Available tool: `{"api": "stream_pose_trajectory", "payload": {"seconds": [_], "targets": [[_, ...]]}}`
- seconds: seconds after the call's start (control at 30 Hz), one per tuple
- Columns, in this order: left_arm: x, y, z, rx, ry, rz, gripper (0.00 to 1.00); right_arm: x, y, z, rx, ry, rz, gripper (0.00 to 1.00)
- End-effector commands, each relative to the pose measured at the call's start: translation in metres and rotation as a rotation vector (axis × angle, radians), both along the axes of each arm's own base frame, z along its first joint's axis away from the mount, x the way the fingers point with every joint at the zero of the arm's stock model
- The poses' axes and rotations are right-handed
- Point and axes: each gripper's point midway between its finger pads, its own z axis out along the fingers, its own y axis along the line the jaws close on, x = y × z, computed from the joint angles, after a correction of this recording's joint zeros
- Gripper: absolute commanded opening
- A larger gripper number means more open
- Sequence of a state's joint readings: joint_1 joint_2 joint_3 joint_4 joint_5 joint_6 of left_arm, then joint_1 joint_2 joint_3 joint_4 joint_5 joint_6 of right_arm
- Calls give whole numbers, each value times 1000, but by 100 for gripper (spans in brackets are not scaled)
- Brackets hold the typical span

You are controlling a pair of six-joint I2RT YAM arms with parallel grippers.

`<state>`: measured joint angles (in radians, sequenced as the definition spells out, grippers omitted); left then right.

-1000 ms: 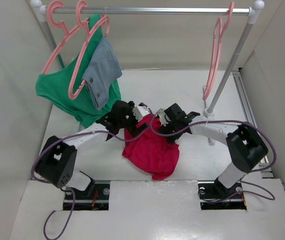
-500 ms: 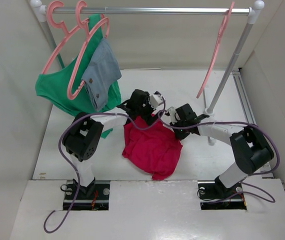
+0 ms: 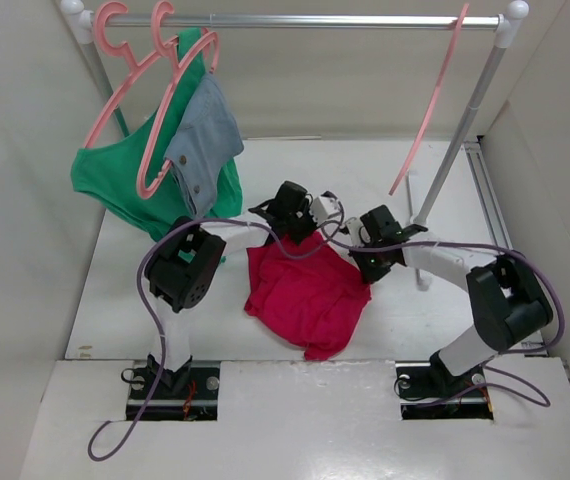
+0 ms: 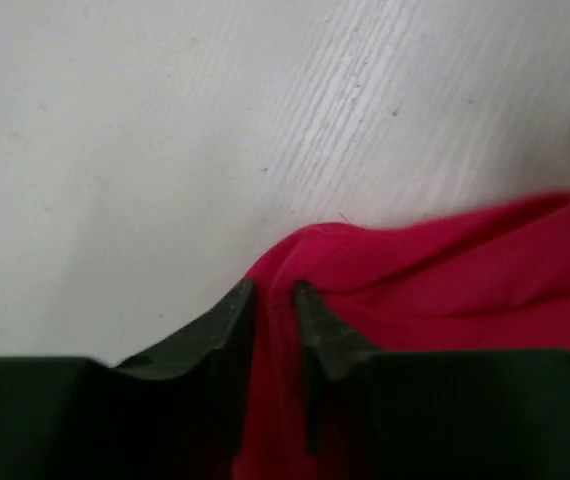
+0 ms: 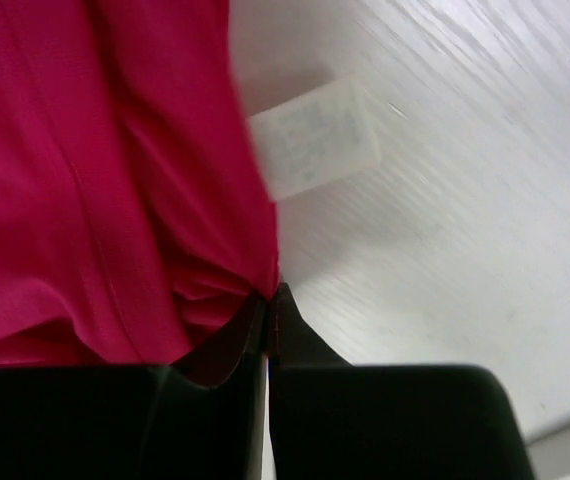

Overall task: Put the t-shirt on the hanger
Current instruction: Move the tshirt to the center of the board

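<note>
So the red shirt [image 3: 305, 300] is lying in a crumpled heap on the desk [image 3: 110, 280], roughly in the middle between the two arms, and both arms are bent in over its far edge. On the left wrist cam the left fingers [image 4: 227, 325] are pinched down on a raised fold of the shirt. There's only a thin slit between them and it's full of red cloth, with bare white desk just beyond the fold. The right wrist cam shows the right fingers [image 5: 220, 355] squeezed tight together right at the shirt's edge, tips meeting with a bit of the cloth bunched between them. The shirt spreads out to the left of that spot and bare desk is on the right. There's also a whitish, blurry rectangle [image 5: 313, 140] sticking out beside the shirt's edge, looks like a label but I can't really tell. From the top cam the left grip is on the far edge near the middle and the right grip is by the far right corner, fairly near each other. The hanger [image 3: 431, 105] is up on the rail [image 3: 305, 20], hooked at the right end by the stand's post, hanging at a slant and well apart from the shirt. At the left end of the rail two more pink hangers [image 3: 118, 100] carry a green top [image 3: 115, 180] and a small denim piece [image 3: 210, 135].
</note>
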<state>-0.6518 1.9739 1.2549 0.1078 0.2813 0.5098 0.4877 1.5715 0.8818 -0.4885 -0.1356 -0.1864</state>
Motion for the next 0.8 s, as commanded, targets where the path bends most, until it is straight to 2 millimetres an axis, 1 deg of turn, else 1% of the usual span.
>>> {"api": "stream_pose_trajectory", "payload": {"seconds": [0.0,0.03,0.1,0.13,0.17,0.23,0.27,0.3,0.33,0.37,0.4,0.43,0.47,0.5,0.53,0.6,0.63,0.67,0.7,0.77], "targets": [[-11,-16,9,3,-4,-72,0,14,-12,25,44,-55,-59,0],[-12,-16,7,-4,0,-64,0,17,-22,26,45,-58,-95,0],[-9,-13,6,-1,7,-21,0,19,-33,33,54,-72,-137,0],[2,-9,16,-28,1,52,0,20,-41,35,60,-80,-172,0],[8,-6,20,-18,-20,78,0,20,-44,37,60,-80,-183,0],[40,11,47,-66,-52,223,0,19,-47,40,68,-88,-203,0],[50,18,61,-74,-71,247,0,17,-50,40,72,-87,-220,0],[57,23,70,-76,-74,262,0,15,-50,42,79,-90,-232,0],[66,33,78,-66,-80,277,0,15,-50,44,83,-98,-232,0],[68,34,91,-66,-66,275,0,11,-51,42,85,-89,-243,0],[66,33,101,-73,-62,265,0,7,-52,42,87,-93,-243,0],[67,39,101,-69,-47,271,0,10,-50,46,102,-110,-256,0],[62,35,111,-88,-37,245,0,5,-50,44,99,-105,-263,0],[53,38,108,-72,-1,234,0,4,-45,47,104,-114,-248,0],[51,40,119,-87,1,227,0,3,-42,54,124,-138,-248,0],[37,36,126,-106,41,181,0,2,-36,64,139,-172,-238,0],[32,36,134,-120,41,168,0,2,-30,75,155,-215,-216,0],[29,36,137,-125,46,160,0,1,-26,80,175,-221,-227,0],[26,36,136,-119,53,147,0,1,-25,83,173,-238,-225,0],[14,42,132,-84,54,106,0,-6,-23,83,187,-233,-234,0]]}}
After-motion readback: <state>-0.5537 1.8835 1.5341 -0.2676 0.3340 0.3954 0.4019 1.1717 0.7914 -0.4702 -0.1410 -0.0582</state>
